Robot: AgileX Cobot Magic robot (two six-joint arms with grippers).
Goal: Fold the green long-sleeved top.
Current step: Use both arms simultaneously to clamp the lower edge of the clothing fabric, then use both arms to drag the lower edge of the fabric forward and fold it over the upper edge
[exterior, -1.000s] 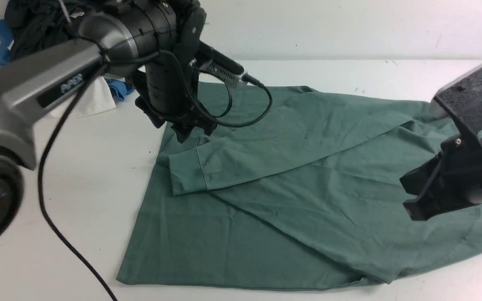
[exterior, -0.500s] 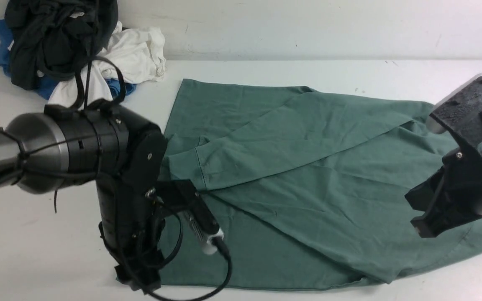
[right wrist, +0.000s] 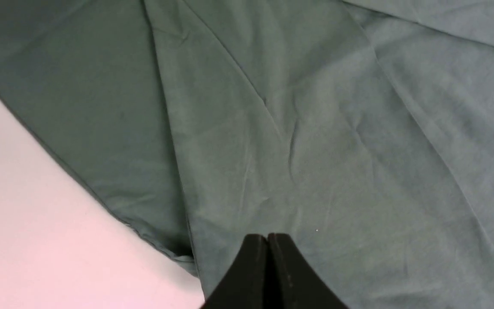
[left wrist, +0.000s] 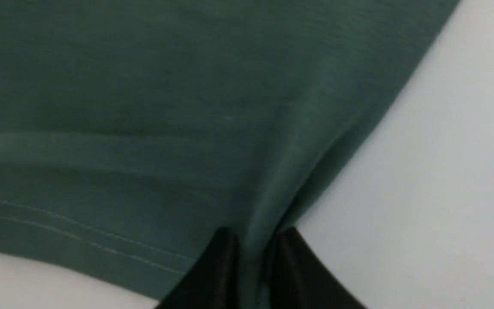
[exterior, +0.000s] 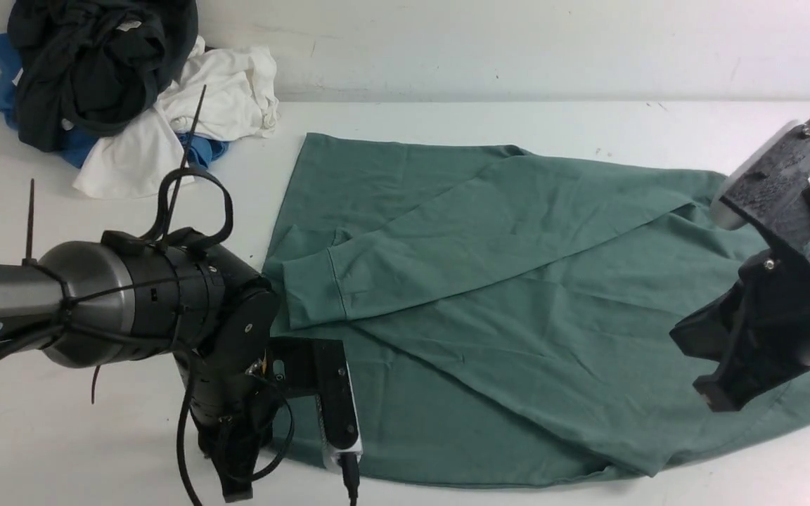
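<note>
Front view: the green long-sleeved top lies flat on the white surface, filling the middle and right of the frame. A sleeve is crossed over the body, but the body itself looks unfolded, so most of the folding seems left. The left pincer points down at the hem corner, lower left. The right pincer hangs above the cloth at right.

Left wrist view: the jaws nip a ridge of green fabric beside the hem.

Right wrist view: the jaws are pressed together, empty, above the top.

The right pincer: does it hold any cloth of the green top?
No, the right pincer is shut with nothing between its fingers.
</note>
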